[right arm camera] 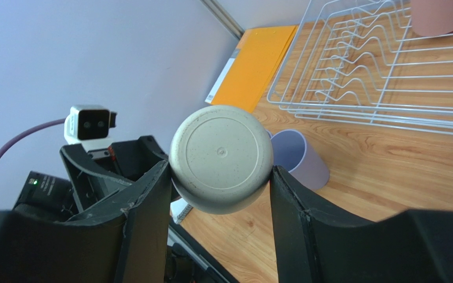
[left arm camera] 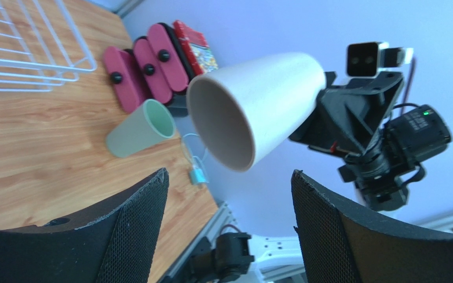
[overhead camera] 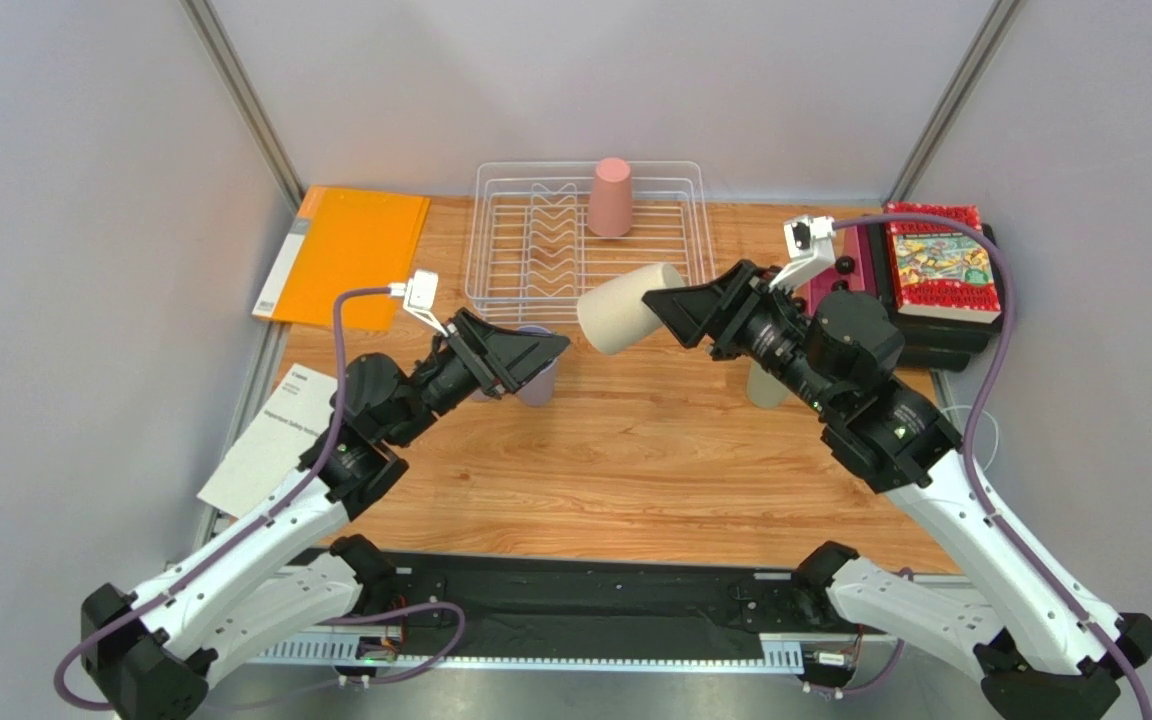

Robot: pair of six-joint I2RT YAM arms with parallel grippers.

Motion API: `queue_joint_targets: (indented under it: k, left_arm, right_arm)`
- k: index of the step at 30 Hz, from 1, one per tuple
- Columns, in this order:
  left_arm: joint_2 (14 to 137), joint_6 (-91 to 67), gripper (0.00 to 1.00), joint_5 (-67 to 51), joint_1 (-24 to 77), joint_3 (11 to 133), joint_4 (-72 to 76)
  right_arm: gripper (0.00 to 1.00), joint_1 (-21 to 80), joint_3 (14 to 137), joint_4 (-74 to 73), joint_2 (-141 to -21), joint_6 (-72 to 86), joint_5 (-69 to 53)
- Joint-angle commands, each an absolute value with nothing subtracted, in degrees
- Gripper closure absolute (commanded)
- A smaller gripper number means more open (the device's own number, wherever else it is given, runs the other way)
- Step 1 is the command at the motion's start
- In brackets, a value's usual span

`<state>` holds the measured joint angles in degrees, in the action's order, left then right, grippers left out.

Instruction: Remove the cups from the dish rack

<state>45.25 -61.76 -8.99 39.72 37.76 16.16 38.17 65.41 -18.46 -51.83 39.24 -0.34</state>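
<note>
A top-down view shows two robot arms reaching in from the bottom corners toward the middle of a wooden table. At the centre of the frame, the right gripper holds a beige cup in the air, just in front of the white wire rack. The cup lies on its side. Its long axis runs across the frame, with the base in the gripper and the open mouth pointing left. The left gripper sits just left of and below the mouth, facing it, and is the nearer free hand. If a handover is meant, it would have to close around the mouth end.

A pink cup stands upside down in the rack at upper centre. A lavender cup stands on the table, partly hidden under the left gripper.

The right wrist view shows the grip plainly. The two dark fingers pinch the cup's round base from either side. The lavender cup stands upright behind it, and an orange folder lies at upper centre.

The left wrist view shows its own fingers spread wide and holding nothing, with the cup's mouth gaping above the gap between them. It also shows a green cup on the table at centre left, mostly hidden behind the right arm from above.
</note>
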Motion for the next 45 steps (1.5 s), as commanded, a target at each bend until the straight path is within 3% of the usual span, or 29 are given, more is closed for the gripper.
queue_joint_targets:
  k: [1,12,18,21,22,24,27,30,33,34,37,41,45]
  left_arm:
    - [48.9,-67.0,0.18,-14.3,40.0,39.2,31.0]
    - [54.7,-70.0,0.19,-15.8,40.2,39.3,38.2]
    - [56.1,-70.4,0.25,-17.1,40.1,40.3,40.5]
    - [56.9,-70.7,0.41,-18.0,40.1,40.3,41.4]
    - [57.0,-70.8,0.52,-18.1,40.2,40.3,41.5]
    - [57.1,-70.8,0.64,-18.2,40.1,40.0,41.6]
    - [57.2,-70.9,0.99,-18.4,40.1,39.4,41.7]
    - [57.5,-71.2,1.0,-18.5,40.2,39.0,42.0]
    - [57.2,-71.4,1.0,-18.2,40.2,38.5,41.9]
    - [57.0,-71.4,1.0,-18.1,40.1,38.4,41.7]
    - [57.0,-70.8,1.0,-18.5,40.2,39.4,38.0]
    - [56.7,-65.4,1.0,-20.3,40.2,44.1,24.9]
    - [58.0,-52.3,1.0,-17.3,40.8,54.6,-6.7]
  right_arm:
    - [1.0,39.8,64.1,-14.1,-49.4,41.9,-2.0]
    - [1.0,42.5,60.7,-11.3,-50.2,42.8,-3.9]
    - [1.0,44.3,58.6,-9.4,-51.0,43.2,-3.9]
    - [1.0,44.7,58.0,-8.9,-51.3,43.2,-3.8]
    - [1.0,44.8,57.9,-8.7,-51.3,43.3,-3.8]
    - [1.0,44.9,57.6,-8.4,-51.2,43.3,-3.6]
    - [1.0,45.0,57.3,-8.3,-51.0,43.1,-3.3]
    - [1.0,45.1,57.8,-8.7,-50.9,42.5,-3.1]
    - [0.79,45.0,59.8,-11.1,-51.4,41.5,-2.2]
    - [0.62,45.0,60.2,-12.4,-51.4,41.2,-1.8]
    - [0.37,45.0,63.0,-16.0,-51.1,39.0,2.3]
    - [0.26,45.0,67.6,-22.3,-49.1,34.7,8.3]
    - [0.26,45.0,70.8,-30.0,-46.3,30.8,14.7]
